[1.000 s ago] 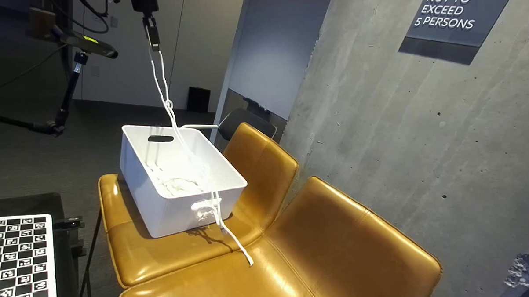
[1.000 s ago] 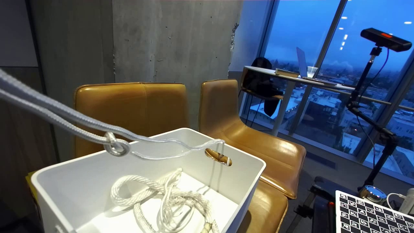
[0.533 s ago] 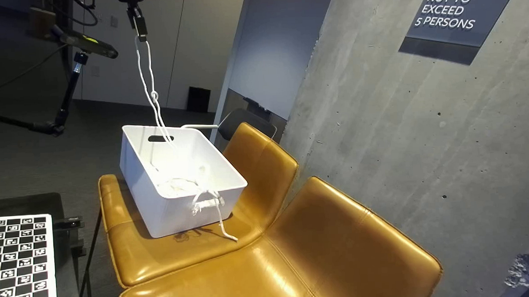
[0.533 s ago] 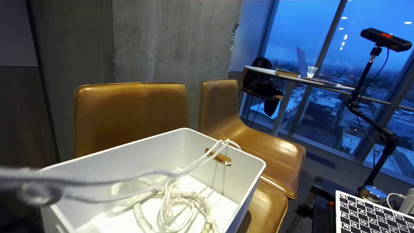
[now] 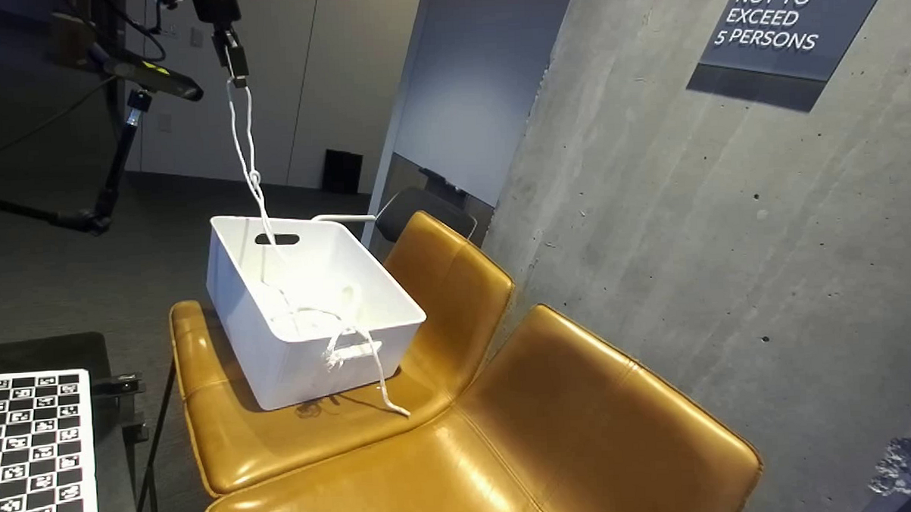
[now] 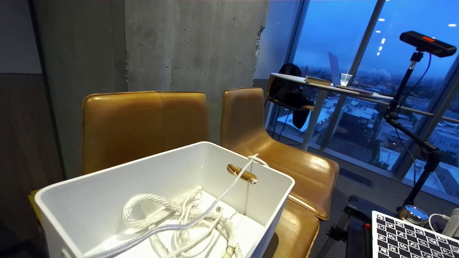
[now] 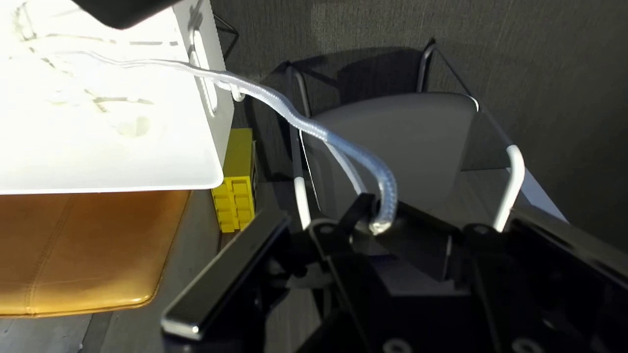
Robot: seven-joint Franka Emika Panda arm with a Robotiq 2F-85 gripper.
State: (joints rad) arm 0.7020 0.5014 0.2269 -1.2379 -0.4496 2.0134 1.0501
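Gripper (image 5: 237, 73): pinching the white rope (image 7: 294, 117), above one end of the bin (image 5: 242, 324); limp cord likely needs a firm nip.
Rope: droops from there into the bin, pulled down by its weight (a knot (image 5: 254, 178) sits partway).
Tail (image 5: 382, 380): draped over the bin's opposite rim, which props it up.
Coil (image 6: 147, 197): inside the bin, penned by its walls.
Chair (image 5: 280, 440): beneath the bin, bearing it.

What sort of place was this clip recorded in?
Probably an office or shared workspace: there is an occupancy-limit sign on a concrete wall, and an open laptop on a table by large windows.
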